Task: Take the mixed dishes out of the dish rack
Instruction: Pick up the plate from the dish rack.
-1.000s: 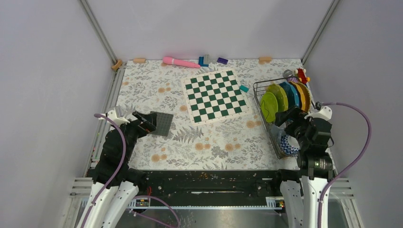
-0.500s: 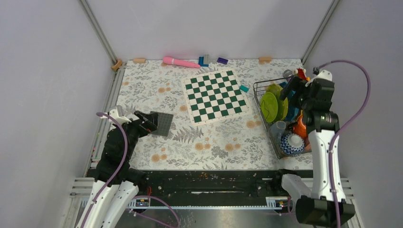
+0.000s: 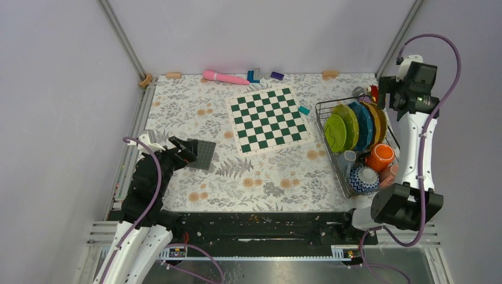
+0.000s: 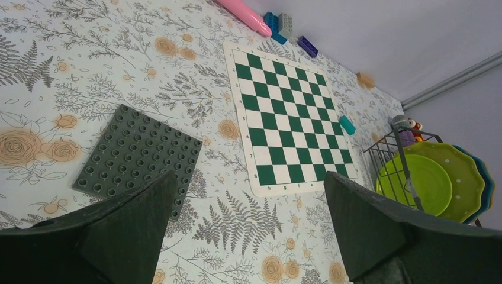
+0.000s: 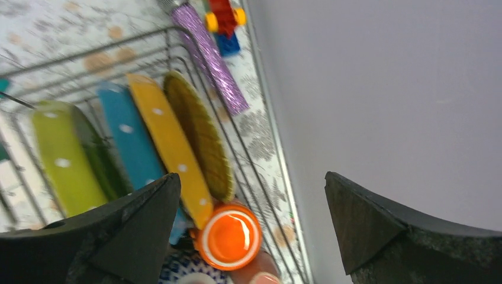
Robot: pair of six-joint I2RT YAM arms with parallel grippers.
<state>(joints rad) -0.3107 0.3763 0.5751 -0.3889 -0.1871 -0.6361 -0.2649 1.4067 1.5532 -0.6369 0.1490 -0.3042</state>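
- The dish rack (image 3: 324, 107) stands at the right edge of the tabletop (image 3: 260, 174) and is loaded.
- In its far half, plates stand on edge in a row. A lime-green plate (image 3: 335, 133) is leftmost, then a yellow-green dotted plate (image 3: 347, 117), a teal plate (image 3: 362, 118), a yellow plate (image 3: 373, 117) and a darker olive plate (image 5: 201, 136) at the right end.
- In the near half of the rack sit an orange cup (image 3: 379, 157), a blue patterned bowl (image 3: 362, 179) and a pink cup (image 3: 391, 173) at the near right corner.
- The right fingers (image 5: 142, 219) are spread wide with nothing between them. They hang high over the rack's far right side, well apart from every dish.
- In the right wrist view the plates lie below, toward the finger on the left of that view, and the orange cup shows low in the gap between the two fingers. That view is blurred, so the olive plate's surface, perhaps woven, cannot be told for sure.
- The left fingers (image 4: 139, 216) are also apart and empty, well up over the left of the tabletop, just beside a grey studded baseplate (image 3: 201, 154).
- From the left fingers the rack lies well apart to the right, beyond the chessboard (image 3: 269, 118).
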